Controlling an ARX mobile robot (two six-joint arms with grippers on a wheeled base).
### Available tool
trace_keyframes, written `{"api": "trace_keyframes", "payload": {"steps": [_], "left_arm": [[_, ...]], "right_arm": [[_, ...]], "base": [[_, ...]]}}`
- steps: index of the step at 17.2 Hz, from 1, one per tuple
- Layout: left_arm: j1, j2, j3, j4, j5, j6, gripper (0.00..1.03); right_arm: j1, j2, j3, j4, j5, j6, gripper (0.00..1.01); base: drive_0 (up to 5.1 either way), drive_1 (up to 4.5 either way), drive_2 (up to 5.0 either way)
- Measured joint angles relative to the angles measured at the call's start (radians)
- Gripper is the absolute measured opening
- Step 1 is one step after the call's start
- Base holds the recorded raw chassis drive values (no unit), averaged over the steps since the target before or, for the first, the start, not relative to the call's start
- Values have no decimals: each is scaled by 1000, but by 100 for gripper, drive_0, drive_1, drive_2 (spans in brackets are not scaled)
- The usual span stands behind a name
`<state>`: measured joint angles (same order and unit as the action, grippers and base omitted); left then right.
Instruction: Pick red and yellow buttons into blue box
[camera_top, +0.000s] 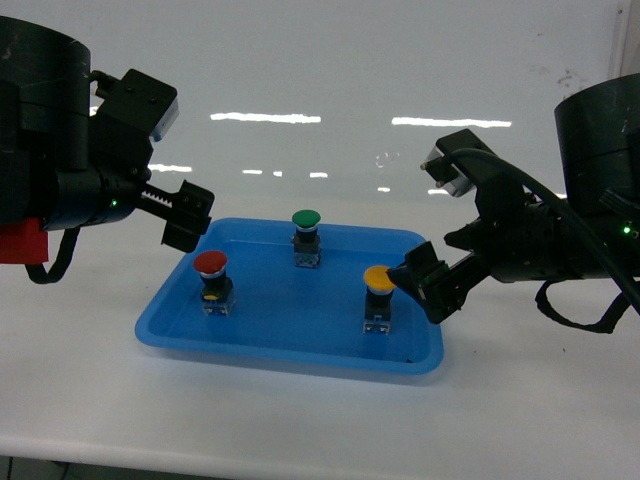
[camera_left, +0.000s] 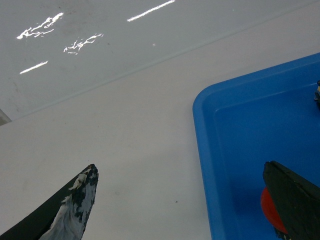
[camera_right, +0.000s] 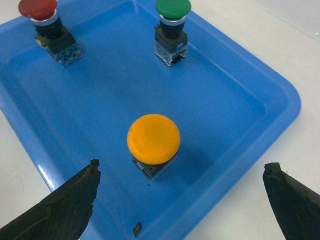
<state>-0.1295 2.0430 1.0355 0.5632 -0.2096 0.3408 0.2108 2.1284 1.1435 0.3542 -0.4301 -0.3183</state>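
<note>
Blue tray (camera_top: 290, 345) holds all 3 upright, well apart: red button (camera_top: 212, 282) near left rim, yellow button (camera_top: 378, 298) right, green button (camera_top: 306, 238) at back. Right gripper (camera_top: 425, 285) spread wide just beside yellow cap. Left gripper (camera_top: 185, 215) spread, above tray's back-left corner.

The open tool (camera_left: 182, 200) straddles the blue box (camera_left: 240, 150) edge, red button (camera_left: 270, 212) peeking out.
</note>
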Motion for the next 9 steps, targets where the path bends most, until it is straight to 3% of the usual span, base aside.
{"api": "trace_keyframes", "payload": {"steps": [2,5,6,9], "left_arm": [[0,0,0,0,0,0,98],[0,0,0,0,0,0,98],[0,0,0,0,0,0,98],[0,0,0,1,0,0,98]], "right_arm": [[5,32,42,-29,-40,-7,98],[12,50,77,-34,-64,-8,98],[26,50,80,-39,-102,15,98],[41,70,80,-26,-103,17,98]], "base": [[0,0,0],[0,0,0],[0,0,0],[0,0,0]]}}
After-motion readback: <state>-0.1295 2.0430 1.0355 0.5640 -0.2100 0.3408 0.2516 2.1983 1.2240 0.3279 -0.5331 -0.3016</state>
